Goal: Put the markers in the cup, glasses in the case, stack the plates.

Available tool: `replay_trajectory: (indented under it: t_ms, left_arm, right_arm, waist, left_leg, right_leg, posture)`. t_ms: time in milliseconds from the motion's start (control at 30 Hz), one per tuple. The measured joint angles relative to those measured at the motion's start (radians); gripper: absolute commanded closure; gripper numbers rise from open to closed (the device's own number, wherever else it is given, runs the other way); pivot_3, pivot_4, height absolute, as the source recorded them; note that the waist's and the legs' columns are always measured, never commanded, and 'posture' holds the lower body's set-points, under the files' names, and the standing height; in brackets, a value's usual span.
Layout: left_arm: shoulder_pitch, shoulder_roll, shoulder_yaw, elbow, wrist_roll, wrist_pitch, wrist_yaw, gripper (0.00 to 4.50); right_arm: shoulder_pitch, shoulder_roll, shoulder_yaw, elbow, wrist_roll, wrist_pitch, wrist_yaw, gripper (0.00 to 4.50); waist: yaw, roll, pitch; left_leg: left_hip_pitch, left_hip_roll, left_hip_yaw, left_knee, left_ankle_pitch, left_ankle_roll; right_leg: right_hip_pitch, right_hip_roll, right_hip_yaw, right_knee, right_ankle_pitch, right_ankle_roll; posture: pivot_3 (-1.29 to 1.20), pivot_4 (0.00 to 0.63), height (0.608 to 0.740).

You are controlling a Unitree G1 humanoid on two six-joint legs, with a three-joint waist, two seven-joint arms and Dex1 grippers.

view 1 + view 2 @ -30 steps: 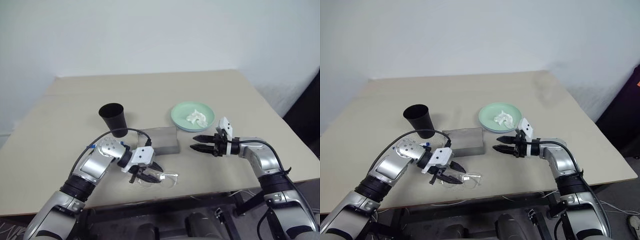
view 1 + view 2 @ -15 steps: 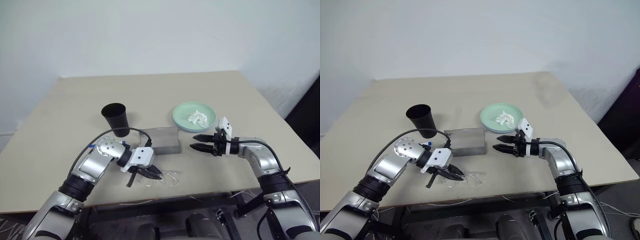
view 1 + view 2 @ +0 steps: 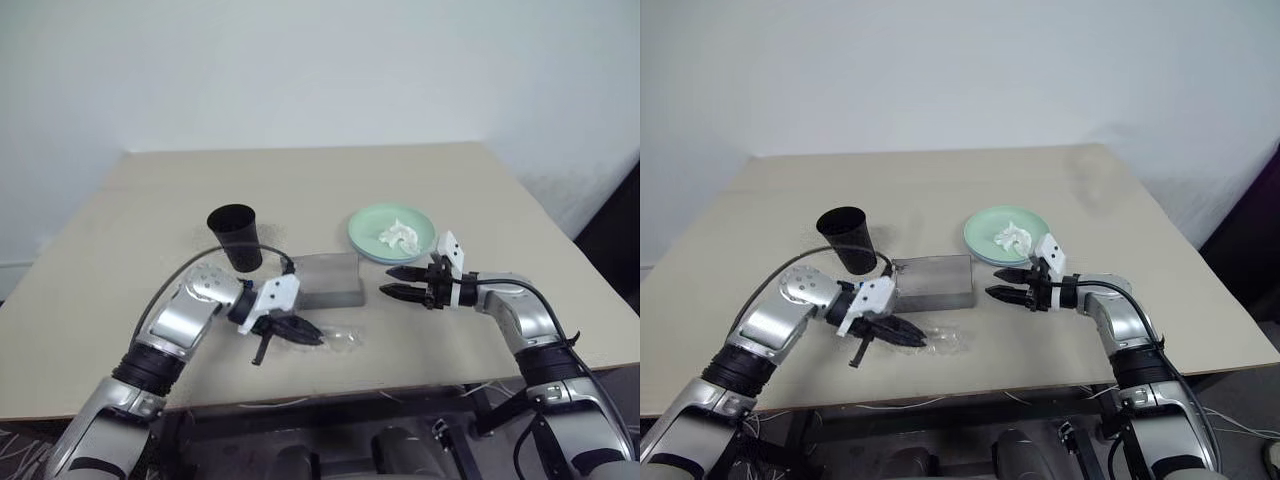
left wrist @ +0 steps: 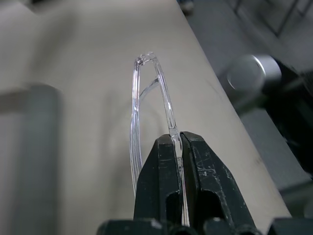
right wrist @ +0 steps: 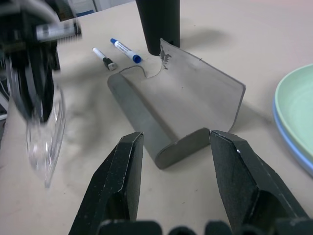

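Clear-framed glasses [image 4: 146, 98] were pinched edge-on in the closed left gripper [image 4: 177, 142], just above the table [image 3: 420, 180] beside the open grey case [image 5: 171, 107], probably for insertion; the right gripper [image 5: 176, 142] stood open facing the case.

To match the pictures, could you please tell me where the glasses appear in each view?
Left eye: glasses low centre, in the left claw.
Right eye: low, left of centre.
Left wrist: pinched in that claw.
Right wrist: hanging beside the case.
Landmark: the grey case.
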Motion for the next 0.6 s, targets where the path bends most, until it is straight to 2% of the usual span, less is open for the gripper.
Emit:
replay_trajectory:
  t_ms: [233,433,600]
  left_arm:
    - [-0.109,-0.011,0.071,0.097,-0.011,-0.036,0.04,4.49]
    - [-0.244,-0.062,0.062,0.359,0.112,-0.236,0.111,4.49]
    - [-0.294,-0.124,0.025,0.563,0.185,-0.356,0.122,4.49]
  right_arm:
    - [-0.01,0.0,0.003,0.029,-0.001,-0.01,0.0,2.18]
    - [-0.033,0.012,0.007,0.054,-0.002,-0.024,-0.006,2.18]
    - [-0.036,0.024,0.009,0.057,-0.002,-0.03,-0.014,2.18]
  waist:
    - [0.0,0.0,0.0]
    - [0.0,0.0,0.0]
    - [0.0,0.0,0.0]
  left_leg:
    - [0.0,0.0,0.0,-0.002,0.0,0.0]
    - [0.0,-0.001,0.0,-0.001,0.0,0.0]
    - [-0.001,-0.001,0.0,-0.002,0.0,0.0]
  right_leg:
    - [-0.001,0.0,0.0,0.0,0.0,0.0]
    - [0.0,0.0,0.0,0.0,0.0,0.0]
    - [-0.001,0.0,0.0,0.0,0.0,0.0]
  posture:
    - [0.0,0.0,0.74]
    - [0.0,0.0,0.74]
    - [0.0,0.0,0.74]
